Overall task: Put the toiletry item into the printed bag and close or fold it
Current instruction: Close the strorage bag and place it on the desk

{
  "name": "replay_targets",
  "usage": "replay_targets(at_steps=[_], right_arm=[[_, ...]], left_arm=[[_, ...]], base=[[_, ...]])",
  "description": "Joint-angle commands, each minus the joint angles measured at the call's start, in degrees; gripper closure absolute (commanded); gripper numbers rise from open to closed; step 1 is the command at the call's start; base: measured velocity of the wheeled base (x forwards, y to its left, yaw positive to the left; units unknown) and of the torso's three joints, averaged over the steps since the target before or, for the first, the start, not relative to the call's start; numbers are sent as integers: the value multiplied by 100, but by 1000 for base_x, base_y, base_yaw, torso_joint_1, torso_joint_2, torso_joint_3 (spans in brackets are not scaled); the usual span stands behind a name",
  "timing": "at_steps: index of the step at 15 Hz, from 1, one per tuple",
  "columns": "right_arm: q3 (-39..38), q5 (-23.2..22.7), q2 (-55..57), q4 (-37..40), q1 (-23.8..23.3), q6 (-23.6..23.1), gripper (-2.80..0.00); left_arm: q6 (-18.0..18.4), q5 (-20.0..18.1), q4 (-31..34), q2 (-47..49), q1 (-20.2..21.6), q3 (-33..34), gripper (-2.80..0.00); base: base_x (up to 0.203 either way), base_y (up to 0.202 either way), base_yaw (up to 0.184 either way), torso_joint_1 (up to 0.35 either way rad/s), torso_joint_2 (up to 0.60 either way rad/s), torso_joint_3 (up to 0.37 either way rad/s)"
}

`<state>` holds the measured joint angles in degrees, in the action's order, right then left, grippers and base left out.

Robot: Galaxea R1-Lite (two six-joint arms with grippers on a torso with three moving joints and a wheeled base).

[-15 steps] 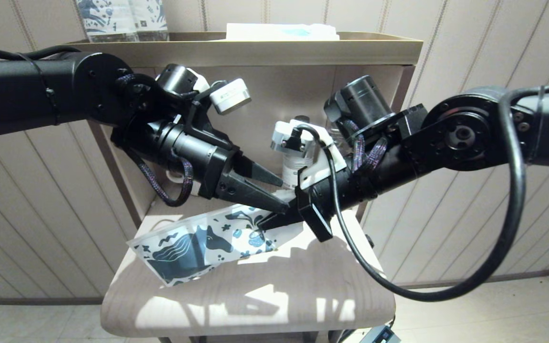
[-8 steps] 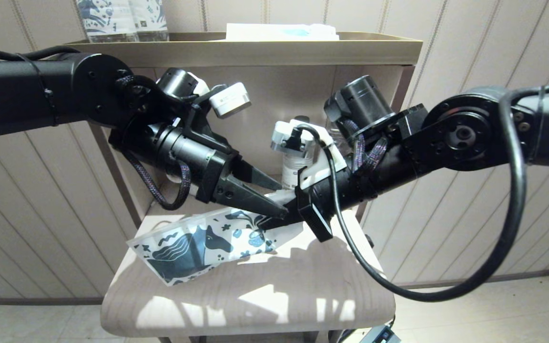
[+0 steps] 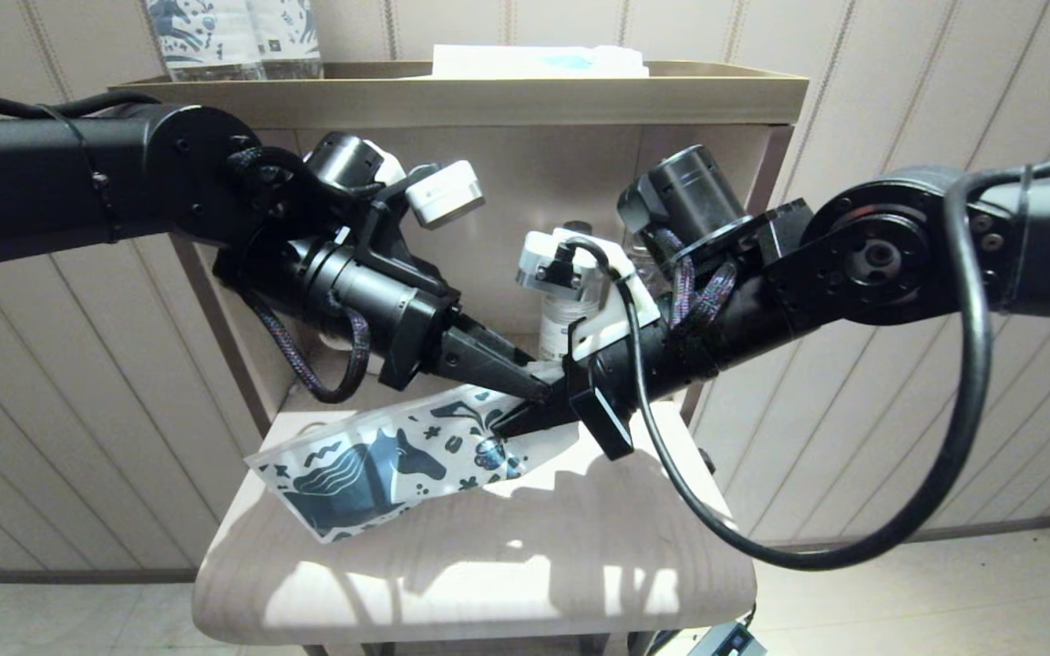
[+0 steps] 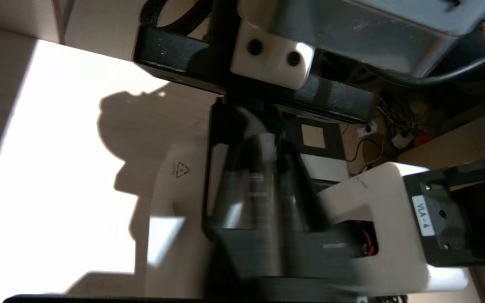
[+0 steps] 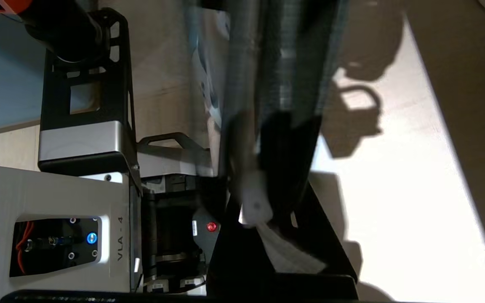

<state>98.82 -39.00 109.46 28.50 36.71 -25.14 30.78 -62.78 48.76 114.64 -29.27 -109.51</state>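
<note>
We see both arms reaching in over a pale stool-like seat (image 3: 488, 583) that stands in front of a beige shelf unit (image 3: 488, 91). The printed bag (image 3: 379, 465) lies tilted above the far-left part of the seat, its horse print facing up and its right end lifted towards the two grippers.

The left gripper (image 3: 539, 394) comes in from the left and points down to the right; its fingers are drawn close together at the bag's right end, with a white edge of the bag showing at their tips. It is still closing on that end. The right gripper (image 3: 502, 424) comes in from the right, tips almost touching those of the left one — its fingers are narrowed on the same end of the bag, just below. In the right wrist view a small white piece (image 5: 256, 202) sits between the right gripper's fingers, but we cannot tell what it is.

We cannot make out the toothbrush in any view.

A white bottle (image 3: 566, 319) stands behind the grippers, and printed packs (image 3: 233, 36) stand on top of the shelf unit.
</note>
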Motion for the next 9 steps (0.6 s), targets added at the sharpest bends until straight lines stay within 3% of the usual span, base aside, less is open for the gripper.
replay_targets(at_steps=[1,9], right_arm=[[52,-13,33,15,-43,-9,0],[85,59,16,15,-179,-9,0]], left_arm=[[16,-31,37,41,0,-25,0],[86,38,40,36,0,109,0]], base=[[0,0,0,0,0,0],[0,0,0,0,0,0]])
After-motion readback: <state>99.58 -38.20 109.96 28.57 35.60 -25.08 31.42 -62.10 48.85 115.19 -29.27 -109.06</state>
